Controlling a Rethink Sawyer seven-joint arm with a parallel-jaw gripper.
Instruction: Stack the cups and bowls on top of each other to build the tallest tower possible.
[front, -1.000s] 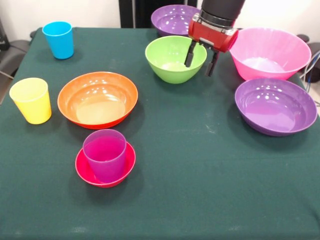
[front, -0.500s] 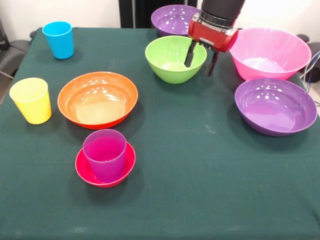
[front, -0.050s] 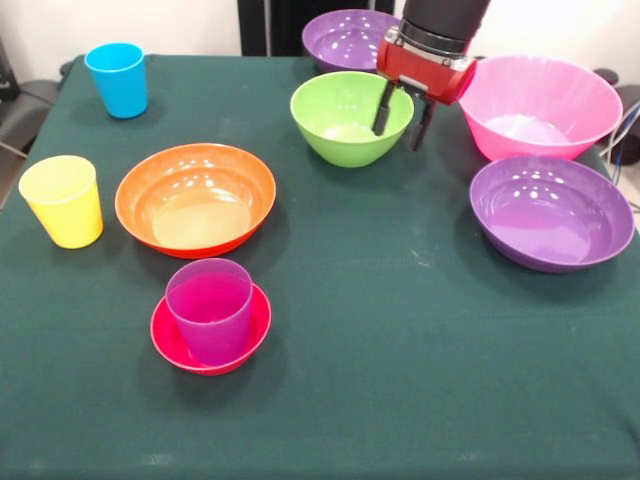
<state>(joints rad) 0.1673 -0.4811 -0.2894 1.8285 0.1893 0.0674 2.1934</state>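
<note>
- Pincer (front, -0.050s: 401, 125) of mine hangs at the right rim of the lime green bowl (front, -0.050s: 345, 118): 1 finger sits inside the bowl, the other outside, the rim between them. The fingers stand well apart; they do not pinch the rim.
- Tower so far is 2 pieces: the purple cup (front, -0.050s: 209, 309) stands upright inside the small red bowl (front, -0.050s: 165, 342) near the front of the green tablecloth (front, -0.050s: 400, 350).
- The wide orange bowl (front, -0.050s: 195, 197) sits just behind that stack, with the yellow cup (front, -0.050s: 62, 200) upright to its left.
- The blue cup (front, -0.050s: 117, 79) stands alone at the far left corner, well apart from the rest.
- The big pink bowl (front, -0.050s: 545, 105) lies just right of my pincer, with 1 purple bowl (front, -0.050s: 551, 211) in front of it.
- A second purple bowl (front, -0.050s: 345, 38) sits behind the lime green one, partly hidden by my red wrist.
</note>
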